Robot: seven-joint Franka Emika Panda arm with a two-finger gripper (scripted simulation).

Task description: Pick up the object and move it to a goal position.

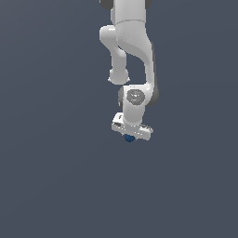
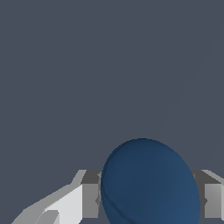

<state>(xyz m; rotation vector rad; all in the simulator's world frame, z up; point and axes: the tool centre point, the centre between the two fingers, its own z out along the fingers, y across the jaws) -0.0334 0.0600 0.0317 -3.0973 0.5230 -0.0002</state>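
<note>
Gripper (image 1: 130, 137): I see my fingers (image 2: 89, 199) pressed against both sides of the ball, clamped on it.
Ball (image 2: 151, 183): dark blue, held between the fingertips, peeking out just under the white hand in the exterior view.
Arm (image 1: 132, 51): I have it reaching straight down.

The object is a small dark blue ball (image 1: 129, 138), smooth and plain but for a faint curved line. In the exterior view it sits just below the centre of the frame, toward six o'clock, showing as a small rounded blue patch; only its lower part is visible there, the upper part being hidden. Nothing but flat grey lies around it, and whether it rests on a surface cannot be told. In the wrist view the ball (image 2: 151, 183) looms large and slightly oval, evenly shaded, with a faint curved line near its seven o'clock edge.
</note>
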